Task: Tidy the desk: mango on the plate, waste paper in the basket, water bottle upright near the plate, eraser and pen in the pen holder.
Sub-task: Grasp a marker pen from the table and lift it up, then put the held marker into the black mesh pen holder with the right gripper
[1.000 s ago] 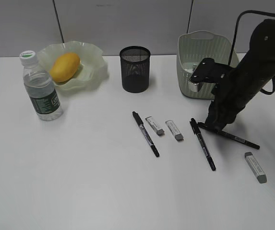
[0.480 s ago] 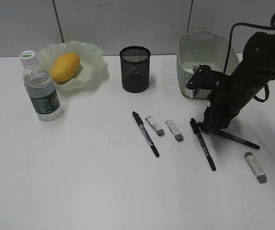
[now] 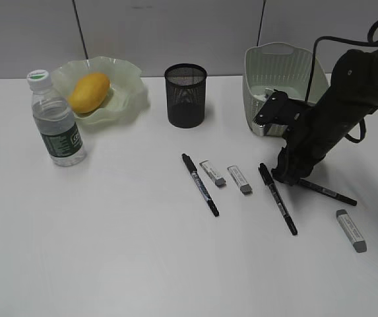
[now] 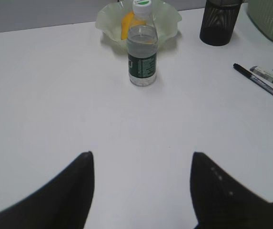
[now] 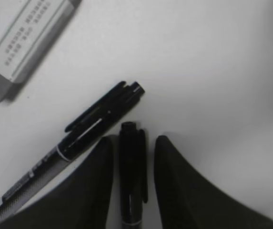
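**Three pens down, one between the jaws**

Right gripper (image 3: 282, 177) stands low on the desk (image 3: 109, 251), its two fingers (image 5: 91, 191) set either side of the capped end of a pen (image 5: 131, 176) — bracketing it with a sliver of gap each side, so a firm grasp cannot be confirmed. This pen lies at about 4 o'clock from the pen holder (image 3: 186, 94); a second pen (image 5: 93, 119) lies just beside it at 10 o'clock, tips nearly touching. Judged handling: light, rigid, smooth-barrelled — likely to roll or pivot if pinched at the very tip, so a hold further down the barrel looks safer. Appearance: slim black body, clipped cap, pale ring. Left gripper (image 4: 141, 191) hangs open, empty.
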